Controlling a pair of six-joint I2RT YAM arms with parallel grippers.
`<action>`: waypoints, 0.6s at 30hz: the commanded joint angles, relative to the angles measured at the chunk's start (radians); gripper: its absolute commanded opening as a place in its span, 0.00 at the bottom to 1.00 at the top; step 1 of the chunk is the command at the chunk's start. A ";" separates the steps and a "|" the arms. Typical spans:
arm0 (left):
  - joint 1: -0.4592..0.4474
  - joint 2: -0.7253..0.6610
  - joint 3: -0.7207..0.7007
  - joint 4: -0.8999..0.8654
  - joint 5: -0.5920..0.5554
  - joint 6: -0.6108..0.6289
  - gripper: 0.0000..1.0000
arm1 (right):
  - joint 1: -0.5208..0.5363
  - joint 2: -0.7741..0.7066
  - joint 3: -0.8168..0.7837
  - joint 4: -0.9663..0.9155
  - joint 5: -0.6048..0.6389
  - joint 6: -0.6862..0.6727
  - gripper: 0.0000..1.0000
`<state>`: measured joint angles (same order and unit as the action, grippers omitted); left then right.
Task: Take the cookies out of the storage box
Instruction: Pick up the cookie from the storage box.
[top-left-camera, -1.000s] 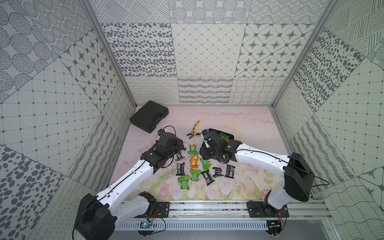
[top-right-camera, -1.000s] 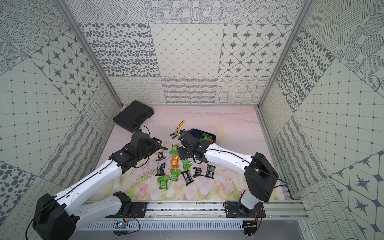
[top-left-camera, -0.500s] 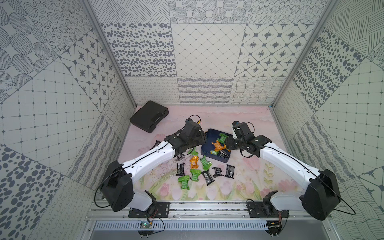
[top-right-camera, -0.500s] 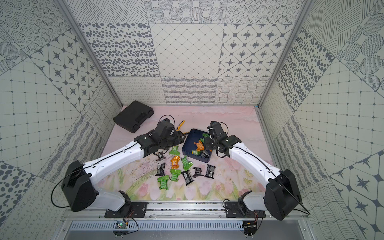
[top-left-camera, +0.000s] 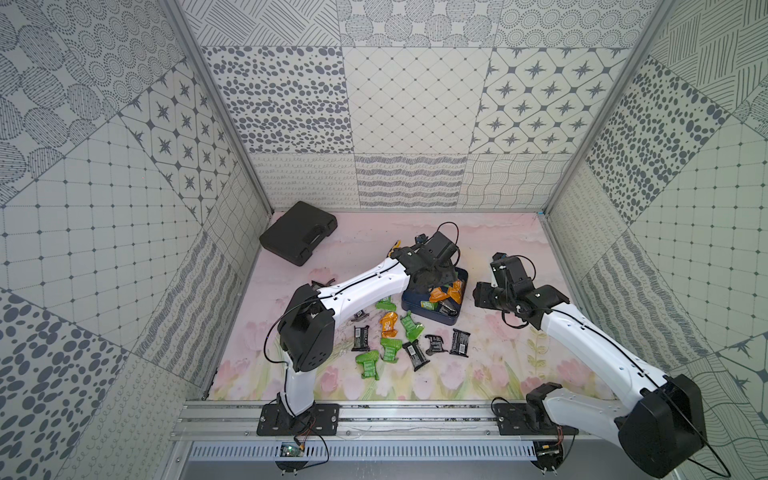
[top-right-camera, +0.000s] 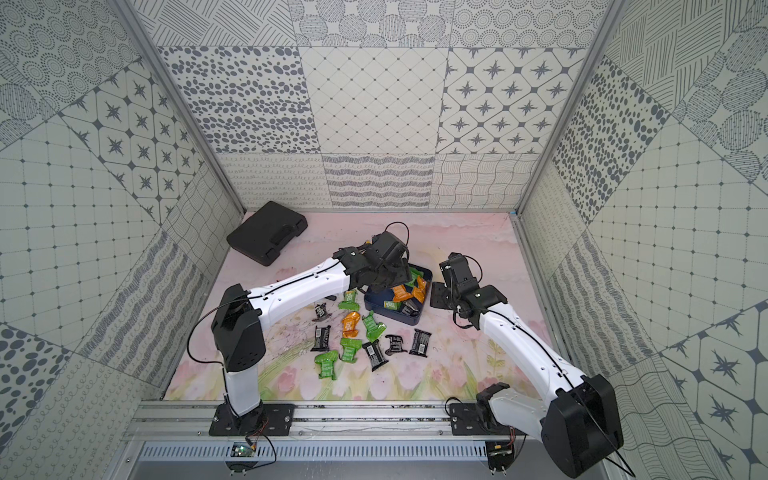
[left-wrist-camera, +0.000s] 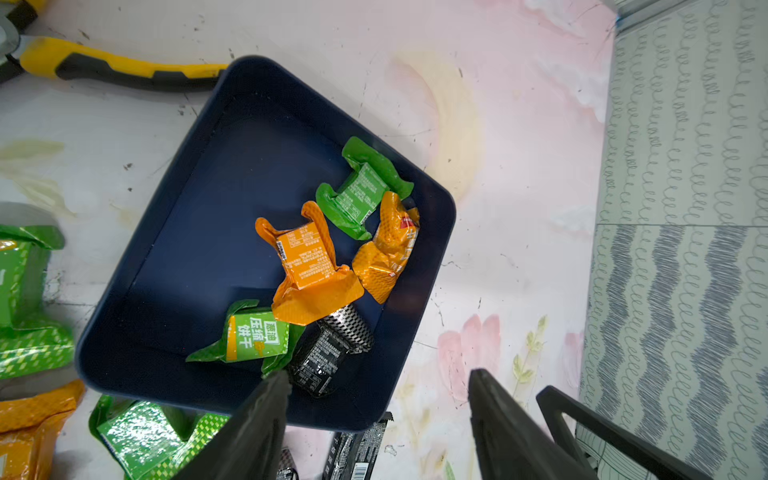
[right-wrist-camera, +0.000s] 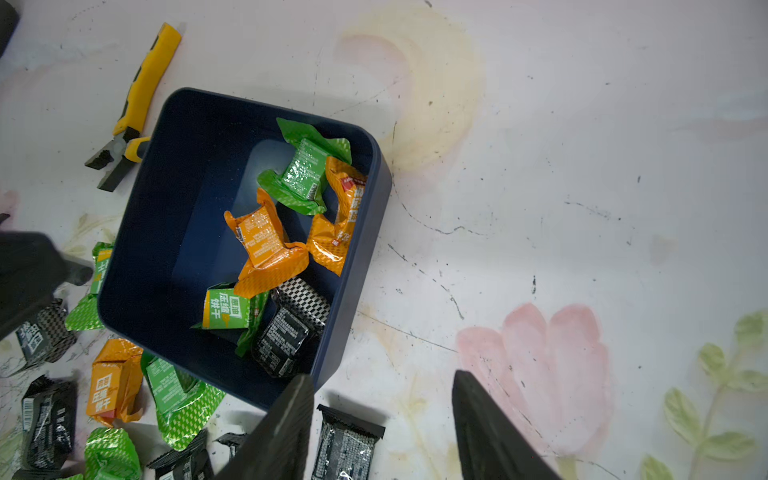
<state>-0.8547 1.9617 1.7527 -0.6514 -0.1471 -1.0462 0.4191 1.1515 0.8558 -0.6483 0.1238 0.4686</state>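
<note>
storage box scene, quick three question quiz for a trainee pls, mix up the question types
1. How many cookie packets lie inside the storage box?
2. True or false: the yellow-handled pliers lie outside the storage box.
3. Which colour shows on only one packet in the box? A green, B orange, C black.
Key: 1. five; 2. true; 3. C, the black packet.

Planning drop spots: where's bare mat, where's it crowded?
Free: back strip of mat from black case to right wall; front strip between loose cookies and rail; patch between storage box and right wall. Crowded: front-left of the box; pliers at its back-left.
</note>
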 joint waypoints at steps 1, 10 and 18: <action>-0.017 0.104 0.131 -0.254 -0.064 -0.096 0.72 | -0.011 -0.028 -0.021 0.013 0.008 0.022 0.58; -0.018 0.275 0.301 -0.350 -0.064 -0.111 0.72 | -0.025 -0.039 -0.044 0.016 0.000 0.025 0.58; -0.017 0.377 0.386 -0.446 -0.089 -0.136 0.71 | -0.030 -0.037 -0.061 0.015 -0.007 0.032 0.58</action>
<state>-0.8700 2.2974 2.1002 -0.9470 -0.1944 -1.1488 0.3965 1.1313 0.8051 -0.6476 0.1200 0.4881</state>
